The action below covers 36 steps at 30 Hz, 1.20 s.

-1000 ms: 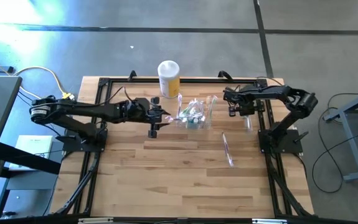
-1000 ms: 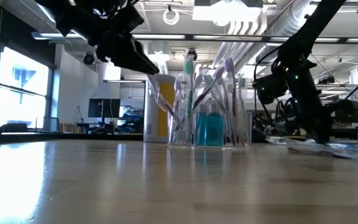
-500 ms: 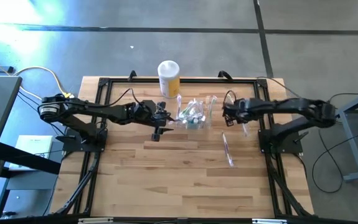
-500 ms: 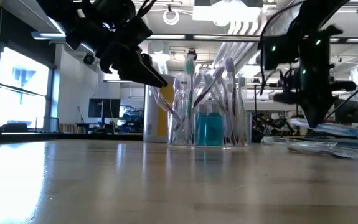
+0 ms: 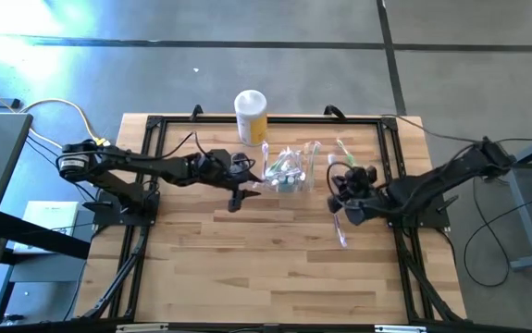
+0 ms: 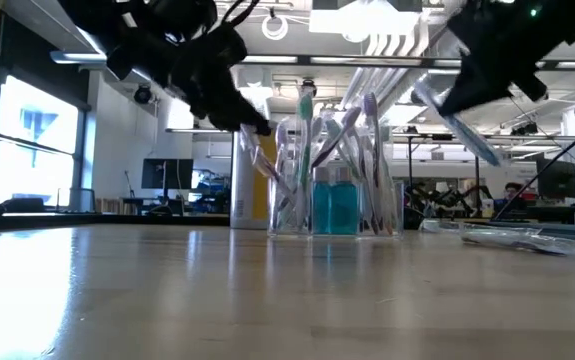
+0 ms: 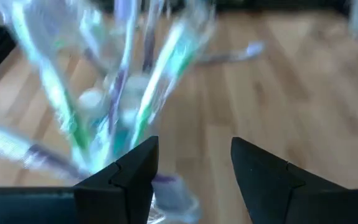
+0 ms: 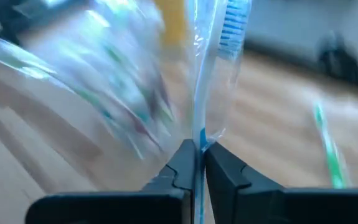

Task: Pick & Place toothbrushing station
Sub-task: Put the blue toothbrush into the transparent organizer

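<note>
Right gripper point(image 8: 197, 163) is pinched tight on a wrapped toothbrush point(image 8: 219, 62) with a blue head, and it holds it up in the air, just right of the toothbrushing station point(image 5: 289, 171). Left gripper point(image 7: 194, 165) has its fingers partly open with nothing between them, and it hangs very close to the left side of the station. The clear station stands on the counter point(image 5: 247, 259) toward the far side, near the middle, and it is full of leaning toothbrushes. Just behind it, a bit to the left, stands a yellow canister point(image 5: 251, 116) with a white lid. I think a few things could go wrong. The left gripper is so close that a small push could tip the light station and spill the brushes. The brushes stick out at many angles, so the toothbrush coming in from the right could bump them and knock the station over too. The wrapper looks slippery, so the brush might slide out of the pinch. Another wrapped toothbrush point(image 5: 338, 222) lies on the counter near the right gripper, and the arm could sweep it away.
</note>
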Available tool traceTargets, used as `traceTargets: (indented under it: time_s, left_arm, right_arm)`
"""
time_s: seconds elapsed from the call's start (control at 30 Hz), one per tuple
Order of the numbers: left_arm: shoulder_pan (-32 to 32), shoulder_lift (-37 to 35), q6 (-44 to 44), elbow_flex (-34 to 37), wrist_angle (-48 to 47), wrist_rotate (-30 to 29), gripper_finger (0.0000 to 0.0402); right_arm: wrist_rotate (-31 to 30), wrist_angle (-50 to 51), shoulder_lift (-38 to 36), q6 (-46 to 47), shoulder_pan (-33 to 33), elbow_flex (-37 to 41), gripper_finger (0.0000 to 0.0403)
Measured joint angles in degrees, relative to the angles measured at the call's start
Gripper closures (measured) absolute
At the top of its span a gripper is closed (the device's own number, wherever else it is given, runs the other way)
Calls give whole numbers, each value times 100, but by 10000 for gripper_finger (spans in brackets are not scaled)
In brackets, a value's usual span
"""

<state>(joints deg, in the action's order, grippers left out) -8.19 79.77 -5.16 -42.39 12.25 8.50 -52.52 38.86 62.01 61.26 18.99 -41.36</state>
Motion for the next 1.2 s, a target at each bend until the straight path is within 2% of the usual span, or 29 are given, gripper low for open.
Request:
traceTargets:
  time_s: [0.17, 0.37, 0.53, 0.6, 0.97, 1.2]
  left_arm:
    - [370, 0, 291, 0, 466, -25, 207]
    - [980, -2, 543, 0, 503, -542, 207]
    - [1350, -47, 301, 1, 521, -1543, 211]
    - [1351, -72, 222, 1, 668, -1741, 214]
    - [673, -70, 93, 0, 853, -1864, 215]
    - [596, -127, -420, 0, 1768, -1628, 215]
  right_arm:
    - [-1416, -1252, 289, -1551, 473, -2, 389]
    - [-2083, -1512, 659, -1831, 553, -4, 390]
    - [-2282, -1661, 873, -1937, 550, -4, 390]
    - [-2315, -1681, 897, -2000, 550, -2, 390]
    - [-2312, -2267, 884, -2588, 550, -4, 390]
    - [-2332, -2785, 884, -3193, 529, -4, 390]
